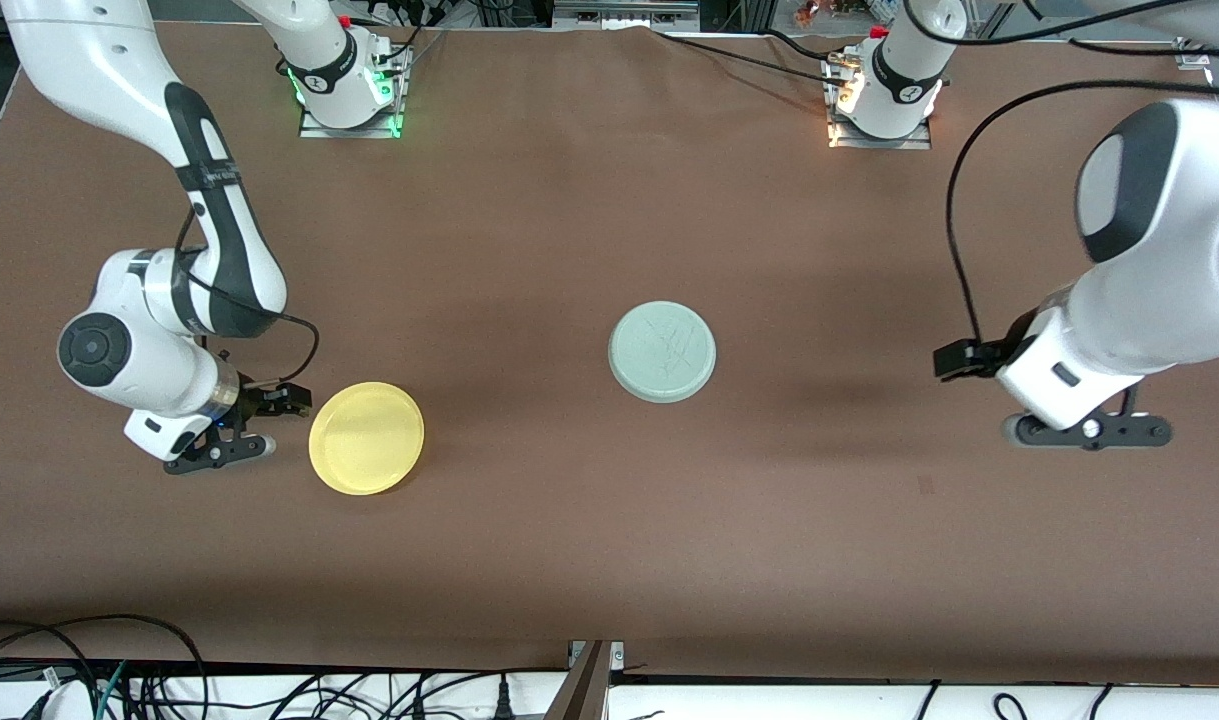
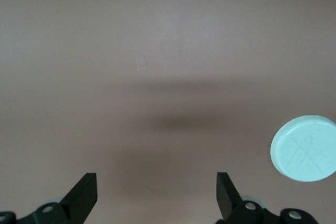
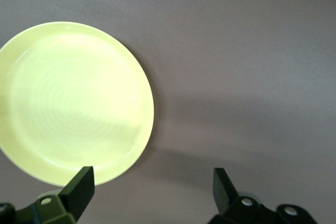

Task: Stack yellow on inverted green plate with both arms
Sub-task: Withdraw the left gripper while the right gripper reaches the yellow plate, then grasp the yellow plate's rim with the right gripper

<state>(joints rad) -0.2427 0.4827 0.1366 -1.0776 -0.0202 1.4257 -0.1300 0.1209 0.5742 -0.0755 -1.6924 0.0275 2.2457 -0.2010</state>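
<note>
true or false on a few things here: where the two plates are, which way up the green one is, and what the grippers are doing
1. The yellow plate sits on top of the green plate. False: they lie apart on the table, the yellow one toward the right arm's end.
2. The green plate lies upside down, scratched underside up. True.
3. The right gripper is shut on the yellow plate. False: it is open, beside the plate, holding nothing.
4. The left gripper is open and empty, over bare table. True.
5. The yellow plate is nearer to the front camera than the green one. True.
</note>
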